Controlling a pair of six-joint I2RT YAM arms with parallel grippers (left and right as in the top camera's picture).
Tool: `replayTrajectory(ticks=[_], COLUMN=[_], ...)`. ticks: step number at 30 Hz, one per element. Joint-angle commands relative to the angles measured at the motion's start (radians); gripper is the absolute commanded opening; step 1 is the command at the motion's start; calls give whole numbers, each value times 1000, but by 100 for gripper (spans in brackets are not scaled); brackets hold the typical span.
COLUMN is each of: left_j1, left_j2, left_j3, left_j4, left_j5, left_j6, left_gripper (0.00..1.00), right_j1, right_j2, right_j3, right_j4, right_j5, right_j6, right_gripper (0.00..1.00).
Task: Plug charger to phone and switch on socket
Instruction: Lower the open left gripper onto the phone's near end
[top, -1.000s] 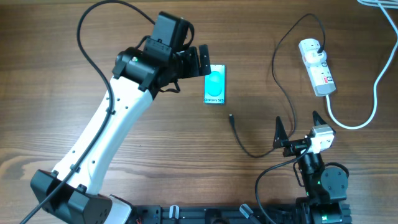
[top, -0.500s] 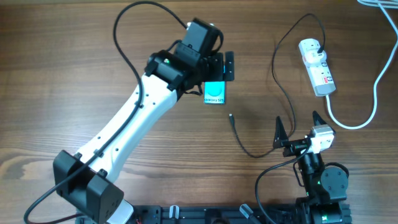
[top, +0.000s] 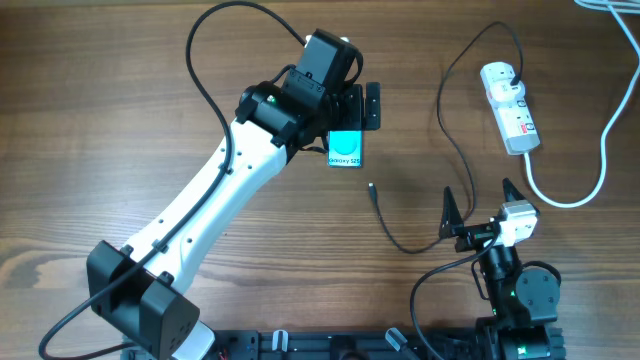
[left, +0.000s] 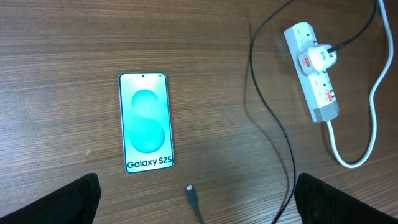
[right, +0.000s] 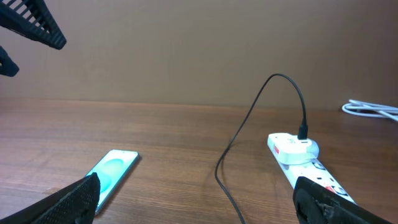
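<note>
Over the last second the left arm has swung from the 9 o'clock side of the phone (left: 146, 121) to directly above it, and in the last half-second it has barely moved, but it has yet to descend. The left gripper (top: 352, 108) now hangs over the phone's far end with its jaws spread fully wide and nothing between them. Its wrist view looks straight down on the lit cyan screen.

The phone lies flat on the wooden table (top: 100, 100) just toward 12 o'clock from the centre of the overhead view. Its "Galaxy S25" strip is at the near, 6 o'clock end. It has not shifted.

The connector tip (left: 191, 193) lies loose at about 5 o'clock of the phone, near it but not touching, so plugging in has not yet begun. From the tip the charger (left: 275, 121) curls toward 5 o'clock, then runs up toward 1 o'clock to its white adapter (left: 317, 59).

The right gripper (top: 480, 200) sits at 3 to 4 o'clock of the table, unmoved. Its jaws stand fully apart and empty, with the cable passing just beside them.

The socket (left: 324, 106) lies at 2 o'clock with the adapter already seated in it. No gripper is near its switches.

The left arm's new position suggests it will pin or steady the phone. That leaves the tip for the right arm to fetch.
</note>
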Motion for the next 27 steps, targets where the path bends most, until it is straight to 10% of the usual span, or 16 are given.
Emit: replayTrajectory(ticks=[1, 27], left_j1=[-1, 39], left_j2=[23, 405], left_j3=[16, 18], left_j4=[12, -20], left_j5=[9, 3], left_j6=[-6, -138], left_gripper=[100, 100], right_j1=[5, 5], right_j2=[0, 0], right_j3=[-1, -1], right_j4=[2, 2], right_j5=[10, 10], right_j6=[6, 6], right_gripper=[100, 100])
